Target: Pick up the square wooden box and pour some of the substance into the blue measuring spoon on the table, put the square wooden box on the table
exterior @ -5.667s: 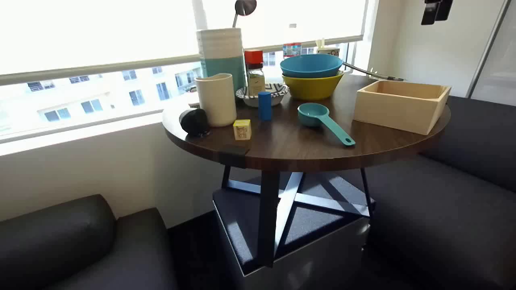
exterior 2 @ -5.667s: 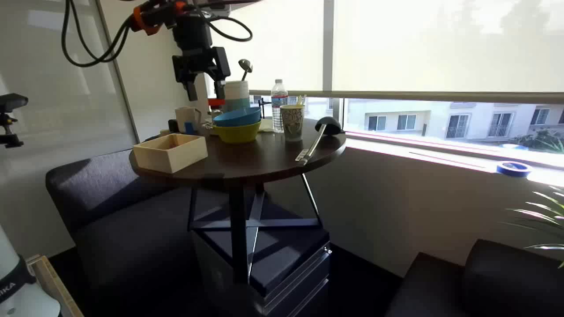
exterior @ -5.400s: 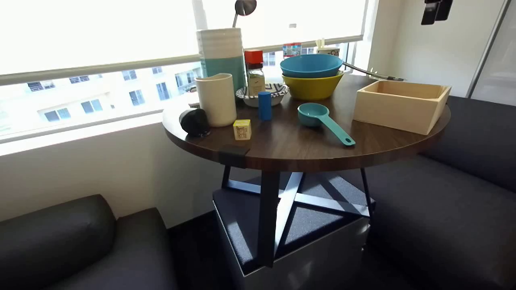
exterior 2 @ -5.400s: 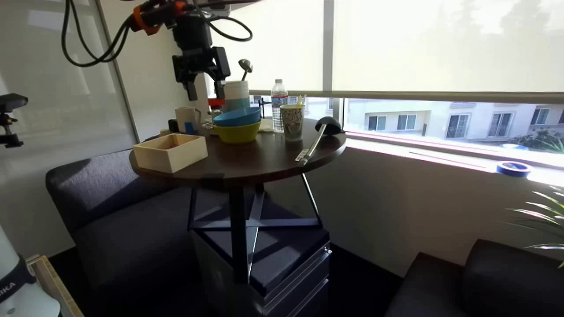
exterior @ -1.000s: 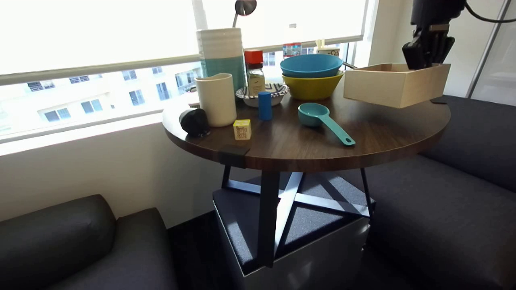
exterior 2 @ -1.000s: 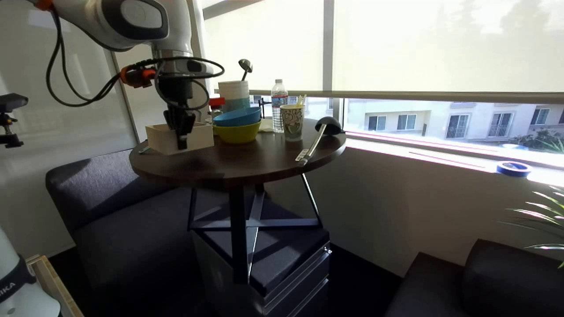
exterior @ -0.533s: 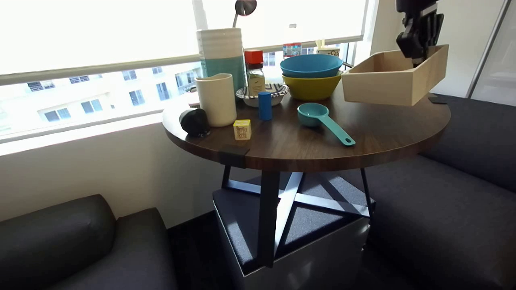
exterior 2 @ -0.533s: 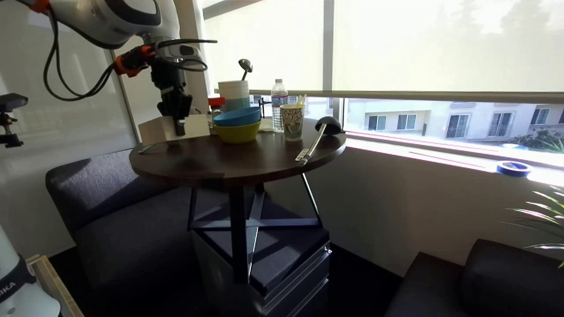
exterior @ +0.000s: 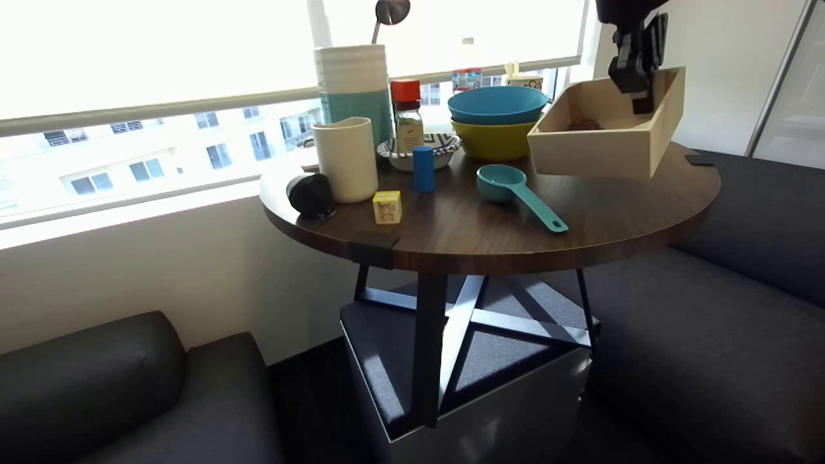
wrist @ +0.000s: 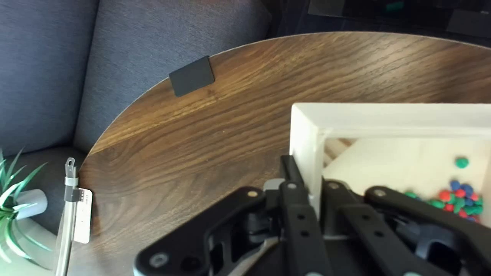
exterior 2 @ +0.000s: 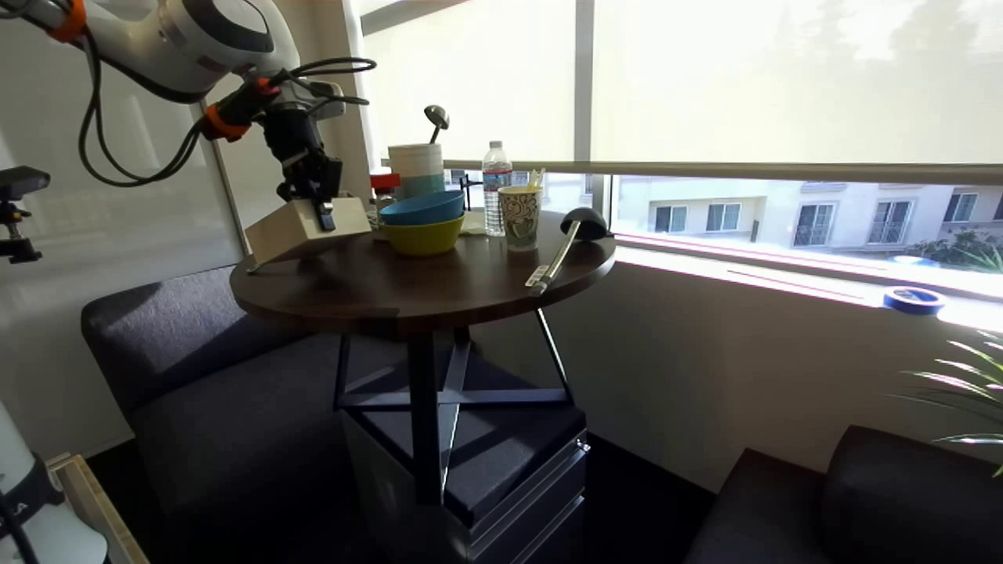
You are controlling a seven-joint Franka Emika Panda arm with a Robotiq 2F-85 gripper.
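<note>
Part of the wooden box (wrist: 399, 119), one wall (wrist: 307, 138) clamped in the end effector (wrist: 310, 172), lies outside the wrist view.

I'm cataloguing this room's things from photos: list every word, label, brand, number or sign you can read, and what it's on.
"A": on the black band of the robot's base; any letters before it can't be read.
Water-bottle label: too small to read.
Red-capped jar's label: too small to read.
Markings on the yellow block: too blurred.
White tag on the ladle lying on the table: too blurred to read.
</note>
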